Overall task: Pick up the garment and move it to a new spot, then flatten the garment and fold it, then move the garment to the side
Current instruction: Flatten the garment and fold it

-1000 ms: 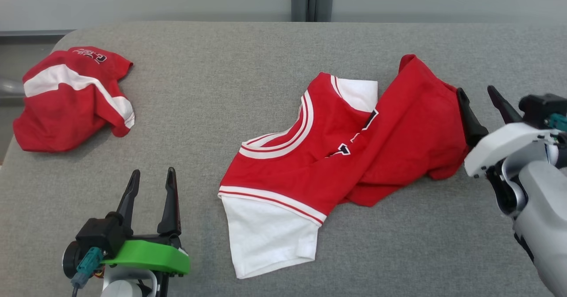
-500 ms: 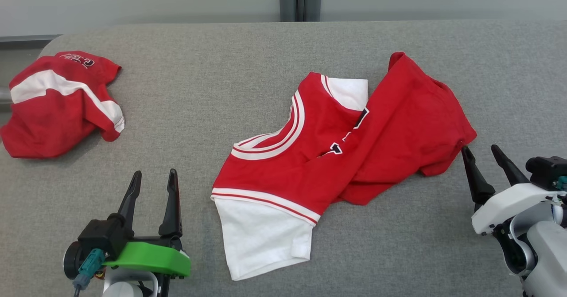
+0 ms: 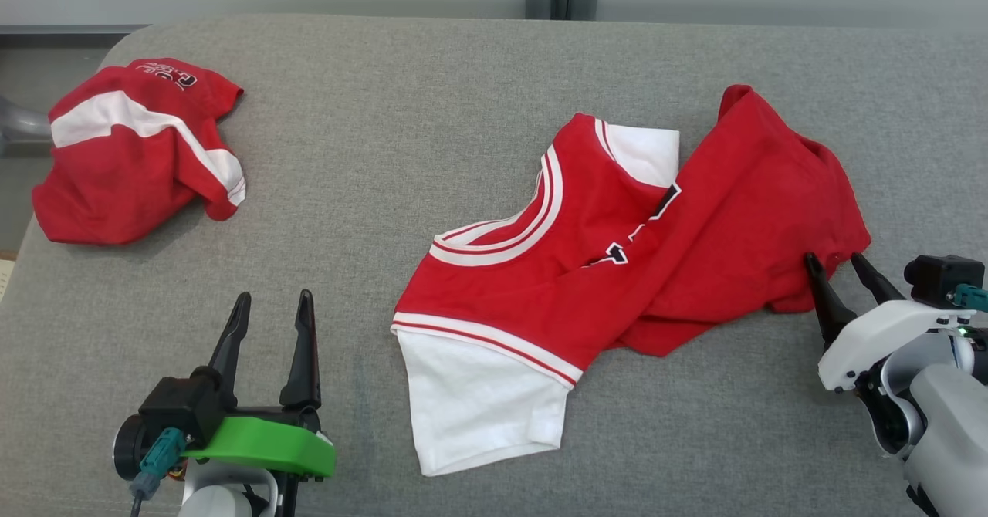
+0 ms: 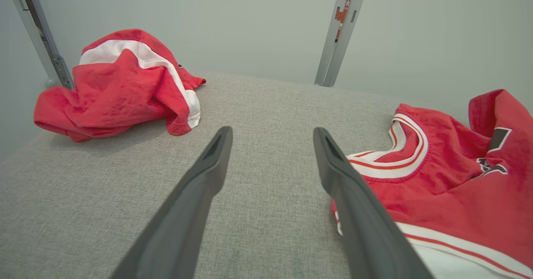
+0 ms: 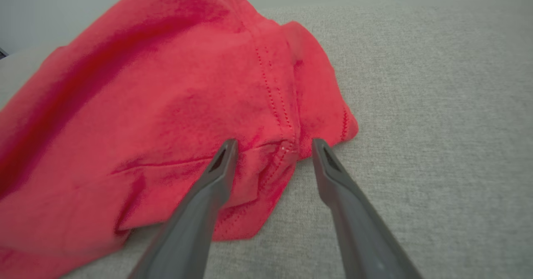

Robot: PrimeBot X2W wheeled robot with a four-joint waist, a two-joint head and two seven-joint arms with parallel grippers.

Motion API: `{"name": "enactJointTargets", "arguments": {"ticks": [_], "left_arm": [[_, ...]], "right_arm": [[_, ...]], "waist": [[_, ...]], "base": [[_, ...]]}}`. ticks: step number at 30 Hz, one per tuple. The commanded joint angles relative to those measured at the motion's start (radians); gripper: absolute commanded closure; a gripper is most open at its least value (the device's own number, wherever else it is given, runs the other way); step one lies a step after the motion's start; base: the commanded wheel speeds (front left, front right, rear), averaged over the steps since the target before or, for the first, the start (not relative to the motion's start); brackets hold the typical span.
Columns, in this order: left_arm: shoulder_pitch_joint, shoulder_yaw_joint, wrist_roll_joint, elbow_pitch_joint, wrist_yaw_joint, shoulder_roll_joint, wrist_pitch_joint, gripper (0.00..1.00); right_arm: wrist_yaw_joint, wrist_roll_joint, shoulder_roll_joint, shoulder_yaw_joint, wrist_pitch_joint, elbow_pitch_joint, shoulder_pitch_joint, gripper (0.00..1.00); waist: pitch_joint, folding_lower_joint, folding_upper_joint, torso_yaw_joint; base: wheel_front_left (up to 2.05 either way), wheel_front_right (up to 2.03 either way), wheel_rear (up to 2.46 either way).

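1. One grey, fabric-covered counter (image 3: 370,100) is seen spanning the head view, and two pieces of clothing are carried on it.
2. One red jersey with white sleeves and striped trim, the garment (image 3: 695,255), is laid crumpled right of centre. A white sleeve is turned toward the near edge, and the red body is bunched toward the right.
3. One second red-and-white garment (image 3: 131,162) is heaped at the far left corner, well apart from the first.
4. The right claw (image 3: 832,257) is held low at the garment's right-hand corner. Its fingers are spread, and the stitched hem is seen lying between the tips.
5. The left claw (image 3: 275,295) is held spread wide over bare counter, left of the white sleeve and apart from it.
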Motion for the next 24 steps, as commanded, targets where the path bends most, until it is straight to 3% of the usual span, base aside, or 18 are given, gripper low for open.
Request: {"name": "enactJointTargets", "arguments": {"ticks": [1, 10, 18, 24], "left_arm": [[-0.016, 0.001, -0.001, -0.004, -0.004, 0.002, 0.000, 0.00], [-0.013, 0.012, 0.005, 0.003, -0.003, 0.002, 0.000, 0.00], [0.025, 0.027, 0.002, -0.002, 0.001, 0.002, 0.000, 0.00], [0.034, 0.021, -0.003, -0.007, 0.003, 0.002, 0.000, 0.00]], "right_arm": [[-0.001, 0.017, 0.001, 0.010, 0.001, 0.014, -0.021, 1.00], [-0.001, 0.079, -0.013, 0.048, -0.011, 0.039, -0.036, 1.00], [-0.001, -0.013, -0.029, -0.126, -0.010, -0.202, 0.099, 1.00], [-0.001, -0.076, -0.006, -0.285, -0.010, -0.409, 0.296, 1.00]], "waist": [[0.008, -0.0001, 0.0000, 0.004], [-0.009, -0.0001, 0.0000, -0.017], [-0.049, -0.0001, 0.0000, -0.065], [-0.055, -0.0001, 0.0000, -0.090]], "base": [[0.00, 0.00, 0.00], [0.00, 0.00, 0.00], [0.00, 0.00, 0.00], [0.00, 0.00, 0.00]]}}
